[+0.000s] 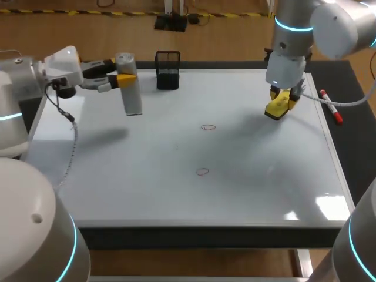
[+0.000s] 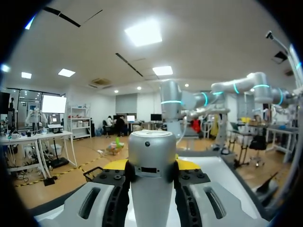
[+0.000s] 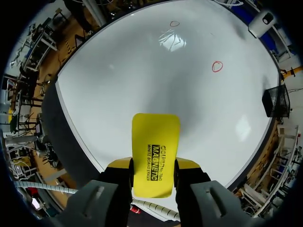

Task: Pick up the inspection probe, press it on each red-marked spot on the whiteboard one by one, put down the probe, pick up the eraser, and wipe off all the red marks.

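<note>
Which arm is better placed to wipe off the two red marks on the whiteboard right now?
Right. The right gripper is shut on the yellow eraser over the whiteboard, with both red marks to its left. The left gripper is shut on the inspection probe, so it is occupied.

1 probe (image 1: pixel 130 88), 1 eraser (image 1: pixel 277 106), 2 red marks (image 1: pixel 208 127) (image 1: pixel 202 171), 1 blk basket (image 1: pixel 167 70), 1 marker (image 1: pixel 331 106)
</note>
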Motion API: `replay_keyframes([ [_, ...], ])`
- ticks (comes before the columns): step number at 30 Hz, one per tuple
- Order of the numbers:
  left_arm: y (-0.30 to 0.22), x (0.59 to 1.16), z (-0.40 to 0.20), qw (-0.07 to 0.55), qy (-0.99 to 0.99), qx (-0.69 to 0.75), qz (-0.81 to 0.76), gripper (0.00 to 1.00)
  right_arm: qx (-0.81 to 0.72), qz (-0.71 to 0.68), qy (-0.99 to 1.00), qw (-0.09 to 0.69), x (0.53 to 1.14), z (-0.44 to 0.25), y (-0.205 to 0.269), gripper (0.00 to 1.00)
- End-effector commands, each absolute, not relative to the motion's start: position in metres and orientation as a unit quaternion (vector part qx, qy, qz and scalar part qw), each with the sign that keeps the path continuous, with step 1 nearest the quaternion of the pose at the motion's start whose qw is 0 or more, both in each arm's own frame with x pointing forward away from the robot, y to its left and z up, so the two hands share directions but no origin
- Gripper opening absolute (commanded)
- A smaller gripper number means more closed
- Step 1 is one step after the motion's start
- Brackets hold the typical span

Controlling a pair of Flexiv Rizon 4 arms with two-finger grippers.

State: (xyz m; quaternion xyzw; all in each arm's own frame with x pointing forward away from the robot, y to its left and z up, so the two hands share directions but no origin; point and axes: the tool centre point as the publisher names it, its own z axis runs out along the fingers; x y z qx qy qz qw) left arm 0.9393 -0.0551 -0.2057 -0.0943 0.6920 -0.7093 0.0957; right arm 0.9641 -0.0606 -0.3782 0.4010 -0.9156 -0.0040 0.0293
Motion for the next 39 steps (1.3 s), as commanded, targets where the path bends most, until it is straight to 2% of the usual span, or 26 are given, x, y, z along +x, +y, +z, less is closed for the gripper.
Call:
replay_keyframes([
  [1, -0.083, 0.945, -0.208, 0.083, 0.69, -0.087, -0.714, 0.0, 0.402, -0.002, -0.915, 0.031, 0.965, -0.378, -0.061, 0.0],
  [13, -0.152, 0.935, -0.217, 0.026, 0.691, -0.057, -0.72, 0.0, 0.402, -0.002, -0.915, 0.031, 0.965, -0.378, -0.061, 0.0],
  [28, -0.222, 0.933, -0.231, 0.003, 0.691, -0.032, -0.723, 0.0, 0.402, -0.002, -0.915, 0.031, 0.965, -0.378, -0.061, 0.0],
  [39, -0.25, 0.942, -0.242, -0.007, 0.689, -0.033, -0.724, 0.0, 0.402, -0.002, -0.915, 0.031, 0.965, -0.378, -0.061, 0.0],
])
